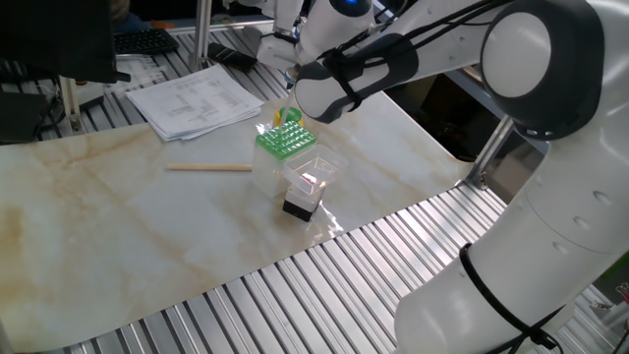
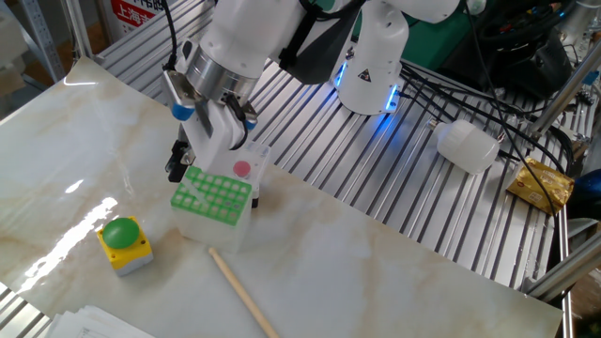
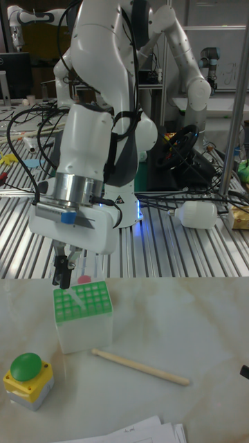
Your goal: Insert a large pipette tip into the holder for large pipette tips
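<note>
Just above the rear edge of the green gridded holder for large pipette tips [image 3: 81, 302], which sits on a translucent white box, a faint pale sliver [image 3: 84, 264] hangs beside a dark finger. This is the clear plastic large pipette tip. The white robot arm's gripper [image 3: 72, 271] hovers over the back left corner of the holder [image 2: 214, 194] without visibly touching it. One black finger [image 2: 177, 161] shows clearly. The fingers are pinching the tip. Just behind the green holder stands a clear plastic box with a pink spot [image 2: 242, 170]. A tan wooden stick [image 3: 140, 367] lies flat on the pale marbled worktop [image 1: 118, 226], in front of the holder and apart from it. A yellow box with a round green button [image 3: 28, 377] sits near the holder's front left. A stack of printed papers [image 1: 197, 98] lies at the worktop's near edge.
</note>
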